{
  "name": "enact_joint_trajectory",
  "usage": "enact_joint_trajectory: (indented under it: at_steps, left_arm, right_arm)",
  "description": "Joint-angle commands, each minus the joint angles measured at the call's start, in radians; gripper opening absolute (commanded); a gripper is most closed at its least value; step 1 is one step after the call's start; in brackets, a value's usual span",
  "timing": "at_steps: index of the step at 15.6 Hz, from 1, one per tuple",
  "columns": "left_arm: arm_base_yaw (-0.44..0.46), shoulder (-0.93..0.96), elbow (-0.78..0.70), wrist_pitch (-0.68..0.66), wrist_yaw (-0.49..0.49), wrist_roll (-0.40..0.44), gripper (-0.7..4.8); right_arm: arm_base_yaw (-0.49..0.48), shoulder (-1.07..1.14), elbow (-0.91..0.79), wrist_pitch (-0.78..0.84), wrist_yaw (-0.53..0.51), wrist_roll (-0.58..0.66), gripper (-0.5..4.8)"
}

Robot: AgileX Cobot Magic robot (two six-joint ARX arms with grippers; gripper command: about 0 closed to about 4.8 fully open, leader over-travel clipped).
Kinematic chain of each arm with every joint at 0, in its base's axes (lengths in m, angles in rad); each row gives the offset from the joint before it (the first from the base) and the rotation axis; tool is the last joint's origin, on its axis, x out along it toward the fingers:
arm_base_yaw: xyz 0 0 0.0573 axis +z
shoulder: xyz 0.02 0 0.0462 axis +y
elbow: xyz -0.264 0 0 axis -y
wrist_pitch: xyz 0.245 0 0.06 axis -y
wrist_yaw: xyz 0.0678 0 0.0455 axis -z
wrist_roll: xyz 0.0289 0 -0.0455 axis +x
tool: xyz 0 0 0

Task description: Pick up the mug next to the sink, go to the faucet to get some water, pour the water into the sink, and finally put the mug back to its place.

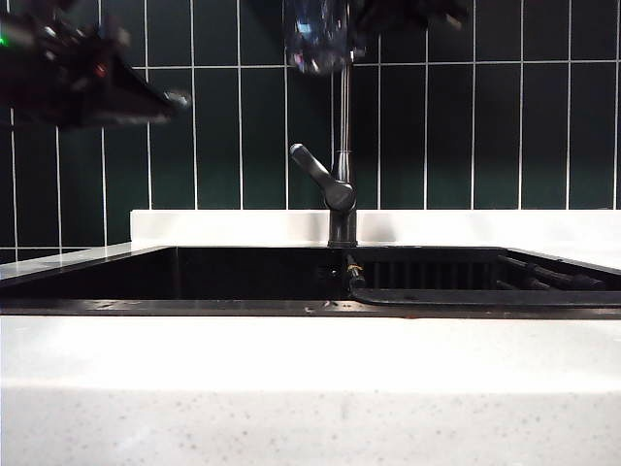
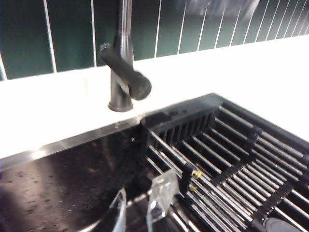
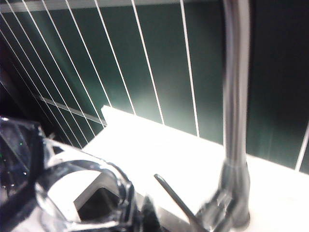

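Note:
The clear faceted mug (image 1: 315, 39) hangs high at the top of the exterior view, right beside the upper part of the faucet (image 1: 341, 184) pipe. My right gripper (image 1: 364, 27) reaches in from the right and is shut on it. In the right wrist view the mug (image 3: 82, 193) fills the near corner, with the faucet pipe (image 3: 235, 96) and its lever (image 3: 176, 195) beyond. My left gripper (image 2: 141, 205) hovers over the black sink (image 2: 58, 183), its clear fingers (image 2: 161, 193) apart with nothing between them. Its arm (image 1: 87, 78) sits high on the left, away from the faucet lever (image 2: 126, 72).
A black slatted drying rack (image 2: 231, 159) fills the right half of the sink (image 1: 194, 277). White speckled countertop (image 1: 310, 388) runs along the front and behind the faucet (image 2: 58, 106). Dark green wall tiles (image 1: 485, 126) stand at the back.

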Motion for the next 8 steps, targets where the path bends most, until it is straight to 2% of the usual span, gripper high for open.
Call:
enact_joint_trajectory:
  at_steps: [1,3,8]
  left_arm:
    - [0.001,0.132,0.092,0.042,0.086,0.004,0.65]
    - [0.002,0.235,0.177,0.09,0.138,-0.004,0.65]
    - [0.005,0.441,0.373,0.095,0.242,-0.008,0.65]
  right_arm:
    - [-0.004,-0.008,0.024,-0.009,0.001,-0.005,-0.03]
    - [-0.008,-0.008,0.023,-0.023,0.0,-0.012,-0.03]
    - [-0.008,-0.007,0.024,-0.011,0.001,-0.013,-0.03]
